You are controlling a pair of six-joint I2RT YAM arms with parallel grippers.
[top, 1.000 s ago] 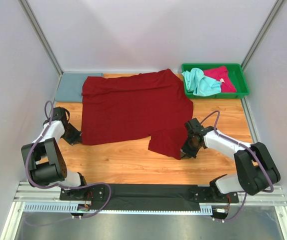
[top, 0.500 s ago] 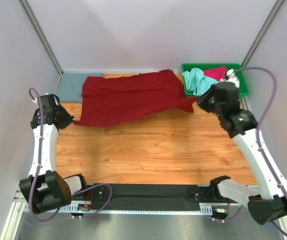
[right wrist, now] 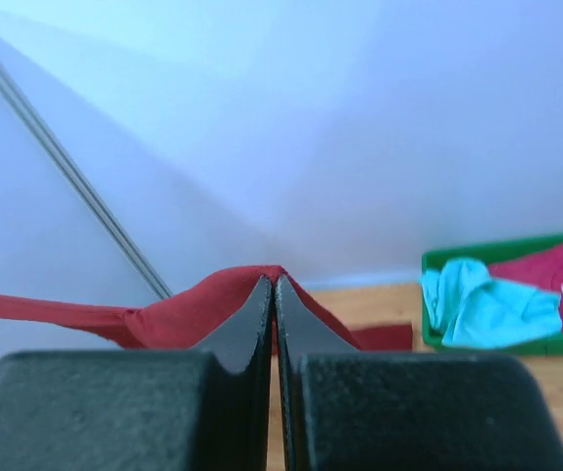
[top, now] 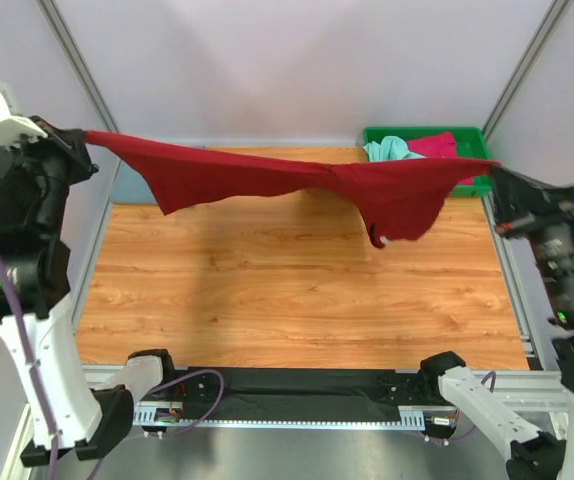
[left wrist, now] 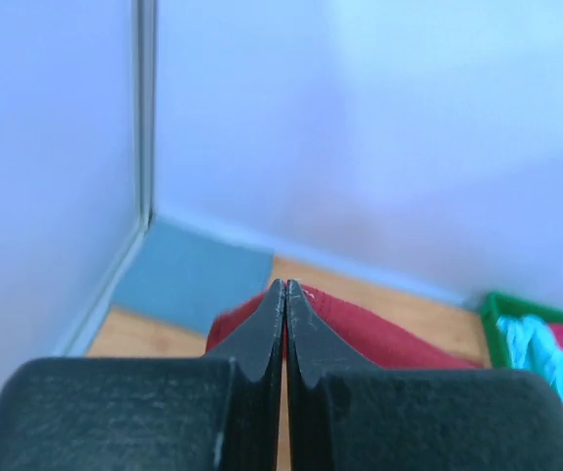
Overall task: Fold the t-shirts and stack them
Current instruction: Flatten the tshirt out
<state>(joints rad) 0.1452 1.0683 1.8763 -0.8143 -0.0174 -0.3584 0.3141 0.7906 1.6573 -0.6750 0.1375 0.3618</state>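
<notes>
Left wrist view: my left gripper (left wrist: 283, 287) is pinched tight on an edge of the dark red t-shirt (top: 267, 175), and the right gripper (right wrist: 273, 280) is the same. Both arms are up high and spread wide, so the shirt hangs stretched above the table (top: 287, 290). Not folded yet. The slate grey-blue t-shirt (left wrist: 188, 285) lies flat in the far-left corner — looks done to me — while the mint green t-shirt (top: 392, 150) and pinkish-red t-shirt (top: 437, 145) sit crumpled in the green tray (top: 425, 130).

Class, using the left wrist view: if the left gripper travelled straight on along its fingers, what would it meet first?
The dark red t-shirt pinched in the shut left gripper comes first; what it would meet beyond that I can't tell, since depth is unclear.
</notes>
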